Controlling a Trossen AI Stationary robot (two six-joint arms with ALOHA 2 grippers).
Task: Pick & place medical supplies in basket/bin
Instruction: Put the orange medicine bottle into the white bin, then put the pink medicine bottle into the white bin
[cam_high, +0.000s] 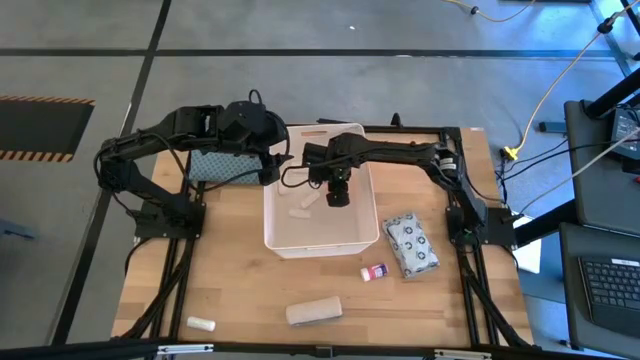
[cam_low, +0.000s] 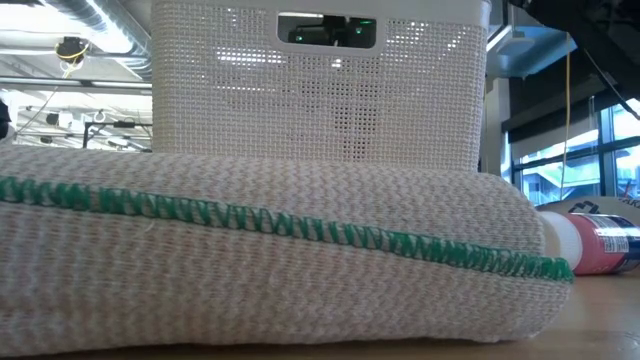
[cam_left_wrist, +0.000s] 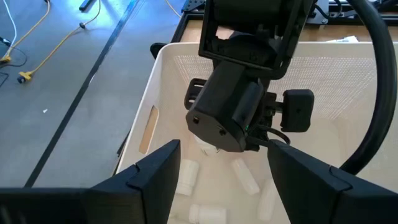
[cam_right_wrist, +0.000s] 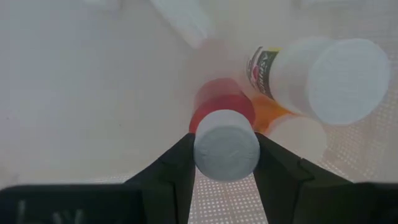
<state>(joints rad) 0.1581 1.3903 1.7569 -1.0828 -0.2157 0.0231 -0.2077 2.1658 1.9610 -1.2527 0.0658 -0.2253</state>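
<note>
One bottle (cam_right_wrist: 226, 142), white cap toward the camera, sits pinched between the nearly closed fingers of the right tool (cam_high: 338, 196) low inside the bin (cam_high: 275, 225), apparently for release there, while the left tool (cam_left_wrist: 221, 180) waits half open and empty at the bin's rim.

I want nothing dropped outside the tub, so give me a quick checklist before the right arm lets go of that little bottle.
1. Right gripper holds the white-capped bottle: ok.
2. Right gripper sits over the white tub, inside its walls: ok.
3. Landing spot free: not ok, other bottles lie right beside it.
4. Left gripper open and clear of the right one: ok, it hangs at the tub's left edge.
5. Height above the tub floor: cannot tell.
6. Items left on the table: not ok, beige roll, packet, small bottle.
</note>
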